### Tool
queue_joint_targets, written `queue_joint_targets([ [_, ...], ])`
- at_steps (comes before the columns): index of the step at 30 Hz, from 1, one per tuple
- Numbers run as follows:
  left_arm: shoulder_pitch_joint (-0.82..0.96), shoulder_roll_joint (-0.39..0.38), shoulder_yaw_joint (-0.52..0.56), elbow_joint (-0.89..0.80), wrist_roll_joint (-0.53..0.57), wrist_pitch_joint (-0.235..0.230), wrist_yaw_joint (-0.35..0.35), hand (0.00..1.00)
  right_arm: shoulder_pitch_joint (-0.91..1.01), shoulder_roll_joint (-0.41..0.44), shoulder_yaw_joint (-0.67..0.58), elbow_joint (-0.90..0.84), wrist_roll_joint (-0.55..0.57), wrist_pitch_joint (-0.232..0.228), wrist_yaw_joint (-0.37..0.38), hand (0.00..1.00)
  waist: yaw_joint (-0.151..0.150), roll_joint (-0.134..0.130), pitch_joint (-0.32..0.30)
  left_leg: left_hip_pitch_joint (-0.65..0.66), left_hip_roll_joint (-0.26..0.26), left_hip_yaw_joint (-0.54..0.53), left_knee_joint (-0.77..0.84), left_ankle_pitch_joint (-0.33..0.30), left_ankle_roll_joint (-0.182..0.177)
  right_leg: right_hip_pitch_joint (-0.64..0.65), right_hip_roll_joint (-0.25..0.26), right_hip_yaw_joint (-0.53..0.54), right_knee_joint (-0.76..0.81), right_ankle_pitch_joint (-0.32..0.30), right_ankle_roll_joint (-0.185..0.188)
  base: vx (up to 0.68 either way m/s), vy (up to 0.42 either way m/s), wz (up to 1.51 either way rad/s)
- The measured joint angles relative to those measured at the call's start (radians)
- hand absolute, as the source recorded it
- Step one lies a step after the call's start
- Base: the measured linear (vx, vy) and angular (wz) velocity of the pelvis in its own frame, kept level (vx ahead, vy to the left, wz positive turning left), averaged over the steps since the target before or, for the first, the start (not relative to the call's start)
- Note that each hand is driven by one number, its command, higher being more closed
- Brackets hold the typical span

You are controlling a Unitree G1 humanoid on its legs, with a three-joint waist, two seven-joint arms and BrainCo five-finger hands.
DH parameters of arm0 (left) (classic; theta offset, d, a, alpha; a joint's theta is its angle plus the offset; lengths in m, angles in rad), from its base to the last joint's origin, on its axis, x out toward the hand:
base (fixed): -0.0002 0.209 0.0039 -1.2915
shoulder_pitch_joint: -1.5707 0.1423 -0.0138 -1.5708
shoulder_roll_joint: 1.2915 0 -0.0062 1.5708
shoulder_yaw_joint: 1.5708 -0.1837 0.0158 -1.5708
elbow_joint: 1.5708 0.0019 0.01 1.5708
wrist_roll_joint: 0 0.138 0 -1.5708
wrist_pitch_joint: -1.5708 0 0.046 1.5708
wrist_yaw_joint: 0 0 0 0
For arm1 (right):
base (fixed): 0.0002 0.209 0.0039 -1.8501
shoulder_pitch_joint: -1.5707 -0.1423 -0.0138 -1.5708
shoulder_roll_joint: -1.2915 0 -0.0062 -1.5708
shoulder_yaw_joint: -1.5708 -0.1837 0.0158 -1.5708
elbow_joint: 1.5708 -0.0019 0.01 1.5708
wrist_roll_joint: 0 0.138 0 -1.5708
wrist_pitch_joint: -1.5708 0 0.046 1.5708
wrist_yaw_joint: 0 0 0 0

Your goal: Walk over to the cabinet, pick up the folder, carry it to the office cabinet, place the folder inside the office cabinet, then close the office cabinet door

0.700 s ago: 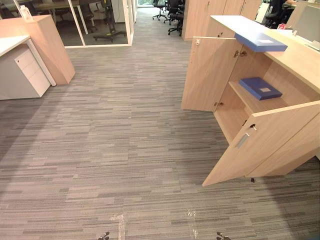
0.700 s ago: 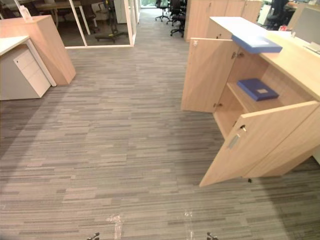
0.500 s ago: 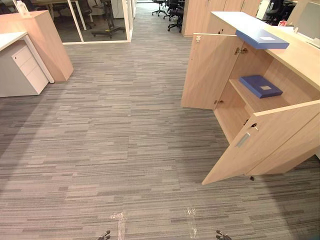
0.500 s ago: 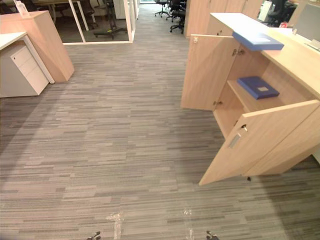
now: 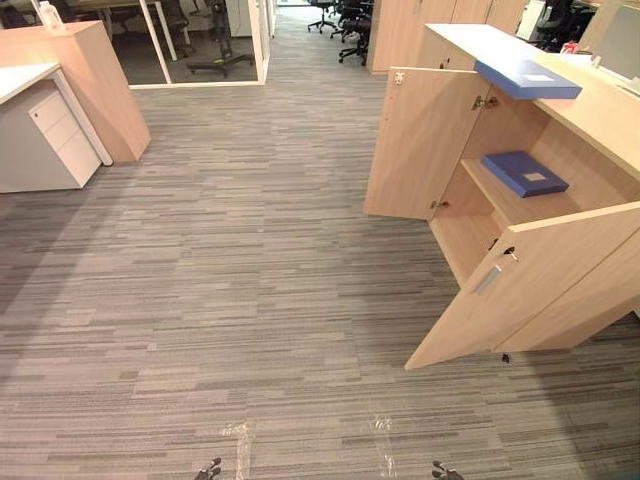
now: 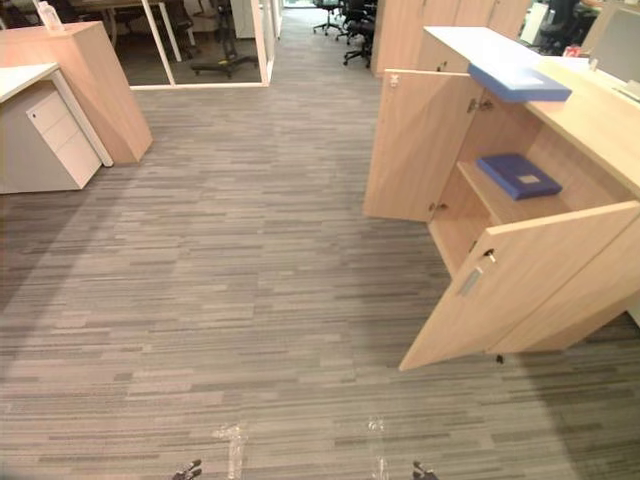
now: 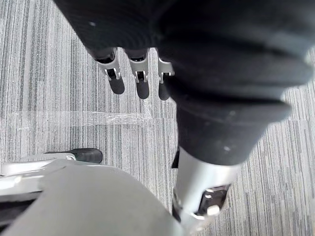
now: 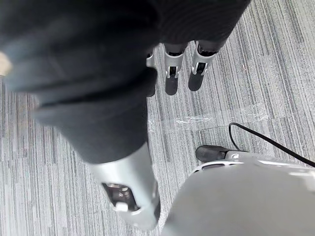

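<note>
A light wooden office cabinet stands at the right with both doors swung open: the far door and the near door. One blue folder lies flat on the cabinet's top, partly over its front edge. A second blue folder lies on the shelf inside. My left hand hangs over the carpet with straight fingers and holds nothing. My right hand hangs the same way, empty. Both hands are well short of the cabinet.
A white drawer unit and a wooden counter stand at the far left. A glass partition and office chairs lie beyond. Clear tape marks sit on the grey striped carpet near me.
The whole picture has shifted slightly, so the camera has moved. The folders and the cabinet doors stay where they were.
</note>
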Motion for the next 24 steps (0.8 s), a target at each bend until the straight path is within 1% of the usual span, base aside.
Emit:
queue_joint_targets([
  [4,0.000,0.001,0.000,-0.002,0.003,0.000,0.011,0.00,-0.004,0.001,0.001,0.004,0.003,-0.001,-0.003,0.00,0.000,-0.004,0.005,-0.002,0.002,0.000,0.003,0.000,-0.001,0.001,0.001,-0.001,0.000,0.000,0.000,0.00,0.002,0.01],
  [6,-0.003,0.006,0.004,-0.013,0.002,0.000,0.017,0.00,-0.013,0.007,0.001,0.004,0.005,-0.003,-0.004,0.00,-0.001,-0.016,0.017,-0.040,0.004,-0.001,0.075,-0.035,-0.007,0.002,0.002,-0.001,0.000,-0.003,0.000,-0.02,-0.002,0.01],
  [7,-0.012,0.007,0.014,-0.031,0.002,0.000,0.018,0.00,-0.020,0.008,0.001,0.005,0.007,-0.005,-0.004,0.00,-0.002,-0.012,0.042,-0.087,0.014,0.002,0.190,-0.087,-0.019,0.004,0.006,-0.001,0.000,-0.012,-0.005,-0.08,-0.003,0.01],
  [8,-0.015,0.008,0.019,-0.054,0.002,-0.001,0.019,0.00,-0.029,0.008,0.001,0.005,0.011,-0.006,-0.004,0.00,0.000,-0.014,0.065,-0.149,0.032,0.013,0.330,-0.134,-0.042,0.008,0.016,-0.001,0.000,-0.029,-0.029,-0.10,0.000,-0.02],
  [9,-0.017,0.010,0.021,-0.064,0.002,-0.001,0.019,0.00,-0.031,0.009,0.001,0.005,0.014,-0.007,-0.004,0.00,0.002,-0.016,0.073,-0.186,0.041,0.023,0.414,-0.144,-0.057,0.010,0.018,-0.002,0.000,-0.030,-0.030,-0.08,0.001,-0.09],
  [10,-0.019,0.011,0.026,-0.086,0.002,-0.001,0.019,0.00,-0.033,0.008,0.002,0.004,0.030,-0.009,-0.004,0.00,0.007,-0.014,0.095,-0.258,0.062,0.050,0.587,-0.142,-0.062,0.027,0.021,0.000,0.003,-0.034,-0.036,-0.01,0.004,-0.20],
  [11,-0.018,0.003,0.036,-0.099,0.002,-0.002,0.020,0.00,-0.035,0.003,0.001,0.004,0.039,-0.009,-0.005,0.00,0.009,-0.011,0.107,-0.324,0.092,0.081,0.723,-0.156,-0.054,0.042,0.025,0.014,0.016,-0.043,-0.049,0.02,0.004,-0.24],
  [12,-0.017,-0.001,0.044,-0.099,-0.001,-0.003,0.021,0.00,-0.034,0.001,0.001,0.004,0.039,-0.009,-0.007,0.00,0.011,-0.004,0.109,-0.345,0.103,0.091,0.751,-0.175,-0.040,0.045,0.025,0.023,0.024,-0.049,-0.053,0.07,0.024,-0.28],
  [13,-0.018,-0.003,0.048,-0.099,-0.011,-0.002,0.021,0.00,-0.034,0.000,0.000,0.003,0.039,-0.008,-0.008,0.00,0.012,-0.005,0.111,-0.376,0.111,0.097,0.738,-0.201,-0.026,0.044,0.013,0.036,0.037,-0.056,-0.051,0.05,0.061,-0.36],
  [15,-0.017,-0.006,0.048,-0.107,-0.020,-0.002,0.026,0.00,-0.034,-0.001,-0.006,0.003,0.039,-0.008,-0.008,0.00,0.018,-0.005,0.111,-0.385,0.101,0.091,0.568,-0.187,-0.036,0.036,-0.016,0.060,0.038,-0.063,-0.041,0.06,0.124,-0.41],
  [16,-0.017,-0.007,0.048,-0.108,-0.015,-0.001,0.030,0.00,-0.033,0.000,-0.021,0.003,0.039,-0.008,-0.008,0.00,0.017,-0.004,0.112,-0.383,0.092,0.074,0.424,-0.155,-0.042,0.034,-0.037,0.074,0.034,-0.068,-0.034,0.14,0.218,-0.33],
  [17,-0.017,-0.008,0.048,-0.108,-0.012,-0.001,0.030,0.00,-0.030,0.002,-0.032,0.003,0.039,-0.008,-0.009,0.00,0.017,-0.002,0.111,-0.379,0.090,0.065,0.315,-0.118,-0.049,0.034,-0.053,0.078,0.029,-0.074,-0.025,0.20,0.301,-0.37],
  [18,-0.016,-0.014,0.050,-0.108,-0.015,0.000,0.030,0.00,-0.023,-0.001,-0.041,0.003,0.040,-0.008,-0.012,0.00,0.017,0.011,0.108,-0.368,0.101,0.062,0.174,-0.073,-0.074,0.035,-0.071,0.085,0.024,-0.088,-0.003,0.19,0.273,-0.26],
  [19,-0.015,-0.018,0.051,-0.108,-0.015,0.000,0.030,0.00,-0.020,-0.003,-0.050,0.003,0.041,-0.009,-0.014,0.00,0.016,0.019,0.104,-0.368,0.109,0.064,0.153,-0.063,-0.080,0.037,-0.076,0.088,0.024,-0.096,0.009,0.23,0.306,-0.19],
  [20,-0.014,-0.021,0.054,-0.107,-0.017,0.001,0.030,0.00,-0.018,0.000,-0.071,0.004,0.038,-0.008,-0.016,0.00,0.014,0.028,0.098,-0.364,0.107,0.089,0.154,-0.010,-0.076,0.043,-0.093,0.095,0.032,-0.111,0.032,0.28,0.341,-0.20],
  [21,-0.006,-0.022,0.062,-0.107,-0.025,0.000,0.030,0.00,-0.016,0.004,-0.079,0.005,0.037,-0.007,-0.016,0.00,0.017,0.020,0.091,-0.349,0.080,0.111,0.154,0.036,-0.056,0.049,-0.131,0.103,0.046,-0.130,0.060,0.30,0.353,-0.24],
  [22,-0.006,-0.021,0.067,-0.107,-0.030,0.000,0.030,0.00,-0.013,0.006,-0.085,0.005,0.037,-0.007,-0.016,0.00,0.018,0.010,0.085,-0.346,0.061,0.127,0.158,0.044,-0.045,0.050,-0.154,0.103,0.052,-0.137,0.071,0.36,0.340,-0.30],
  [23,0.000,-0.013,0.070,-0.107,-0.033,0.000,0.030,0.00,-0.014,0.023,-0.111,0.005,0.036,-0.007,-0.015,0.00,0.018,-0.009,0.071,-0.339,0.024,0.151,0.164,0.043,-0.041,0.053,-0.198,0.103,0.077,-0.140,0.086,0.39,0.291,-0.23],
  [24,0.001,-0.012,0.070,-0.107,-0.035,0.000,0.031,0.00,-0.017,0.028,-0.116,0.005,0.036,-0.007,-0.015,0.00,0.018,-0.013,0.066,-0.317,-0.007,0.172,0.162,0.036,-0.024,0.041,-0.235,0.105,0.132,-0.151,0.104,0.47,0.322,-0.29],
])
